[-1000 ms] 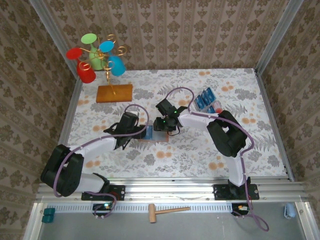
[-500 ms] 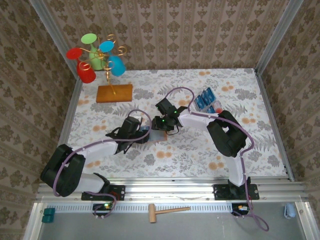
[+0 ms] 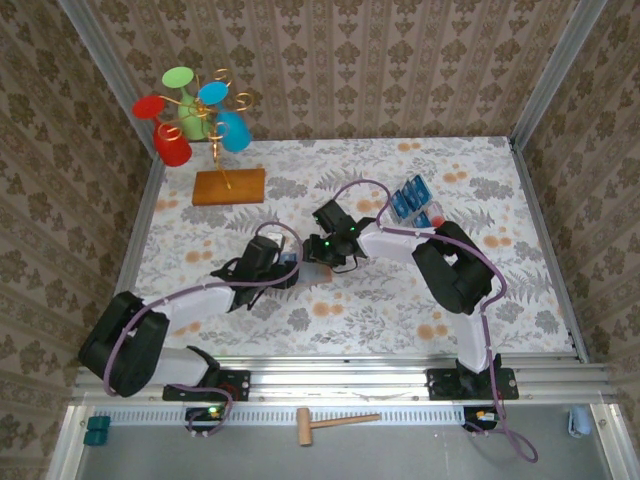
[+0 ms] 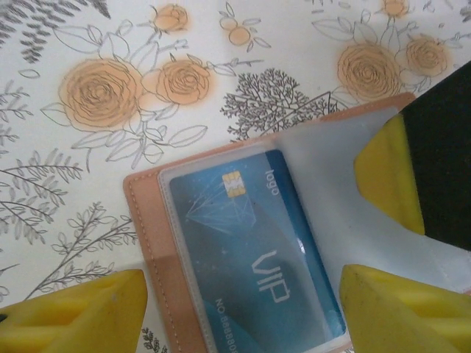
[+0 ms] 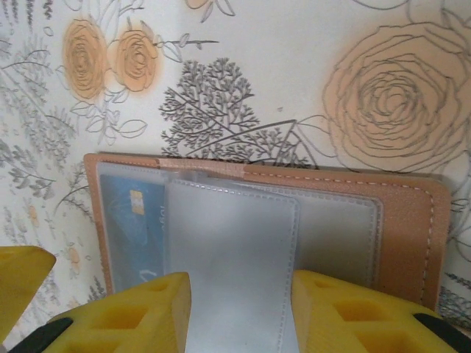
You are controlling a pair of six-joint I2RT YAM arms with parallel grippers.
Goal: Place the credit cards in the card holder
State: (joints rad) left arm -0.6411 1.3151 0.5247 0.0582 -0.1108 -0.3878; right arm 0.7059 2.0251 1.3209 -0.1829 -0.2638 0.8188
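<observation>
Movement first: the left gripper (image 3: 288, 268) has slid in beside the right gripper (image 3: 320, 260), fingers (image 4: 81, 309) wide apart over the open card holder (image 4: 143, 235) — one credit card (image 4: 250, 250) lies sleeved between them, apparently seated. Right fingers (image 5: 346, 316) flank a clear leaf (image 5: 232, 250); pinched or not, I cannot tell.

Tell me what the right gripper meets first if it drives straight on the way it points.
Probably the card holder: its clear sleeve lies between the fingers of the right gripper, straight in its path. How near it sits in depth is unclear.
</observation>
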